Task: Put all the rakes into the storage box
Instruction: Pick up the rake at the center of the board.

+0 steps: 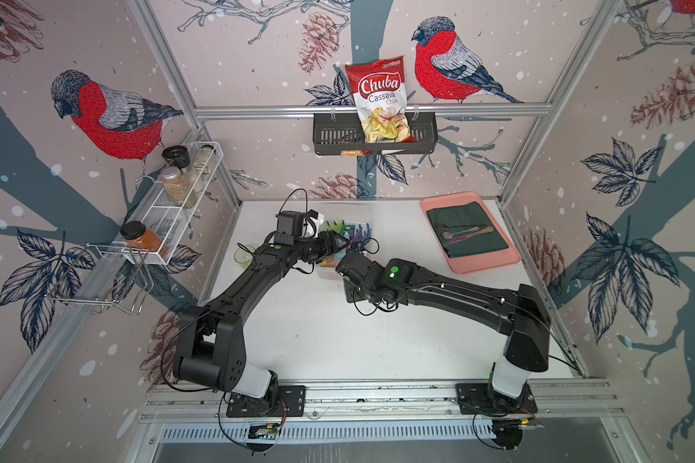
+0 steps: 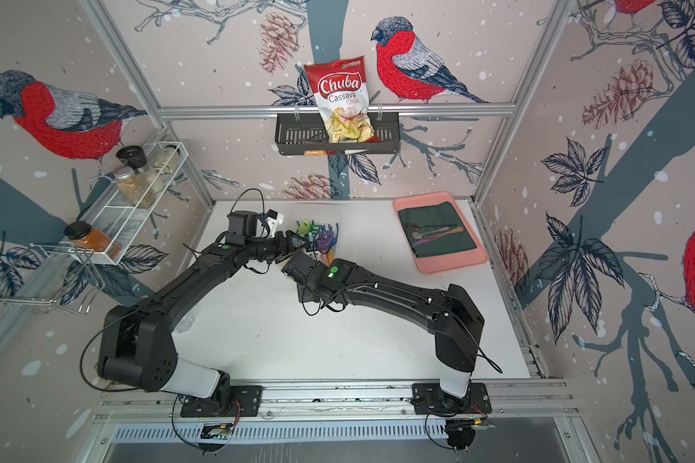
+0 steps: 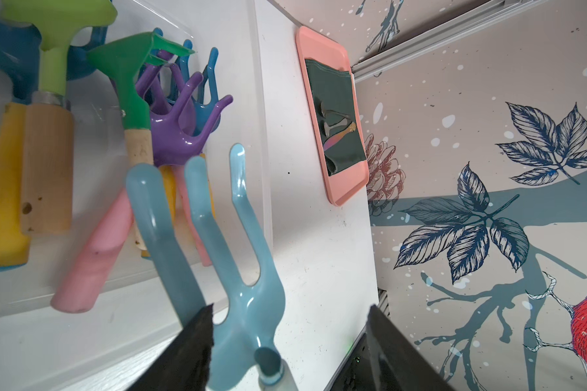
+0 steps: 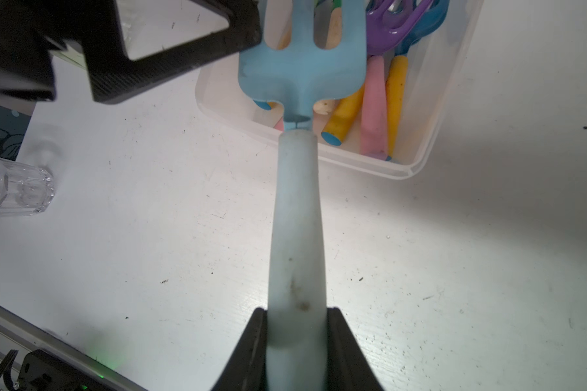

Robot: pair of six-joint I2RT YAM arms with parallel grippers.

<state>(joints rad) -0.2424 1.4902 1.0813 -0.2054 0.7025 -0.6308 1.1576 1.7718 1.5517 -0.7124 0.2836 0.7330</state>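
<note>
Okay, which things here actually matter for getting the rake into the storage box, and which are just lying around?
Job: light blue rake; right gripper shut on its handle; open left gripper; storage box.
Lying about: pink tray; chips bag; spice jars; clear glass.

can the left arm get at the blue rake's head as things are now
Probably yes. The left claw is open, and the head of the rake lies in the gap between its fingers, close to one, with nothing blocking. The right claw is shut on the handle, holding the head above the storage box.
</note>
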